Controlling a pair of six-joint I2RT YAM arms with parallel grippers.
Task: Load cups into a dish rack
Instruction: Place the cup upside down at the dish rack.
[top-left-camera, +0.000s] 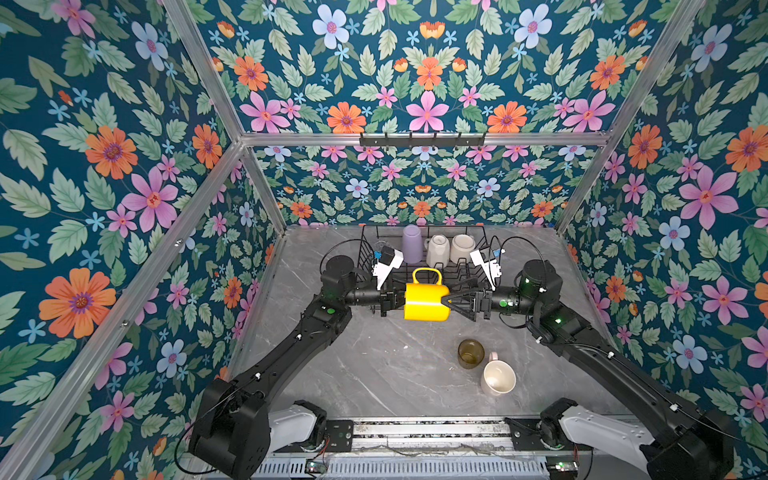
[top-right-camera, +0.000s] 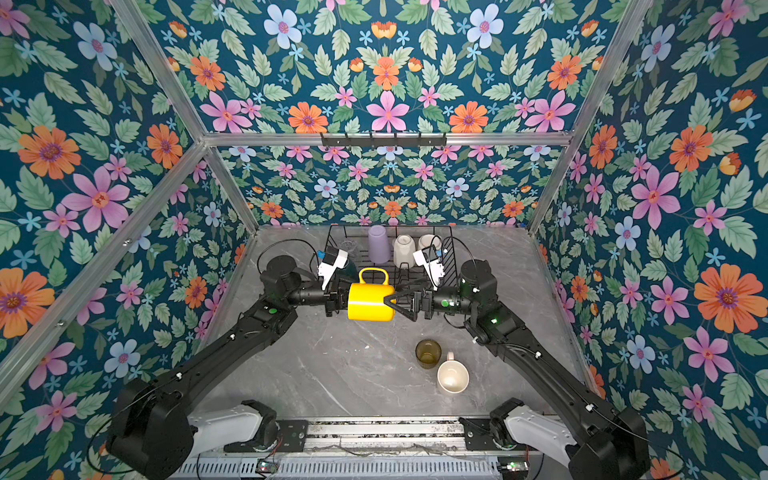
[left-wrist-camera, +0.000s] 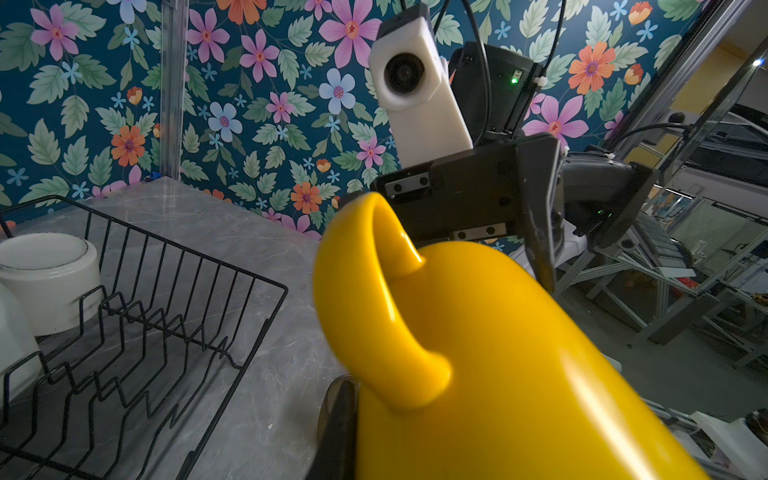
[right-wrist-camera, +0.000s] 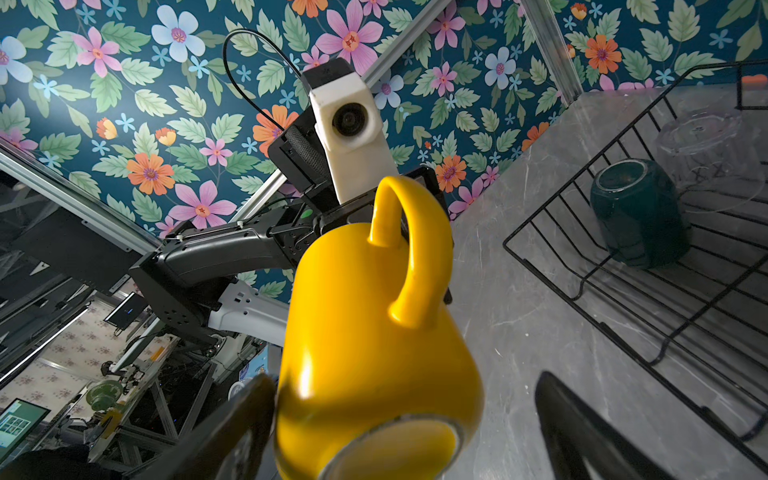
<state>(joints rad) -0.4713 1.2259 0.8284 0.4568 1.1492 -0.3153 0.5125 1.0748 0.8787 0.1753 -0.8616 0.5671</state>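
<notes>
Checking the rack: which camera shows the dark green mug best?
Right wrist view: the dark green mug sits unblocked in the dish rack. In both top views the left arm's camera largely covers it; left wrist view misses it.

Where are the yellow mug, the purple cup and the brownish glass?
yellow mug (top-left-camera: 426, 305): in a top view, on its side wall.
lilac tumbler (top-left-camera: 411, 246): in a top view, on its side wall.
olive-brown glass (top-left-camera: 470, 354): in a top view, on its open mouth.

There's one yellow mug (top-left-camera: 426, 301), two white mugs (top-left-camera: 438, 250) (top-left-camera: 462, 248), one dark green mug (right-wrist-camera: 638, 212), one pale pink mug (top-left-camera: 498, 377), two glasses (top-left-camera: 470, 353) (right-wrist-camera: 706, 145), one lilac tumbler (top-left-camera: 411, 244) and one dish rack (top-left-camera: 465, 276).
</notes>
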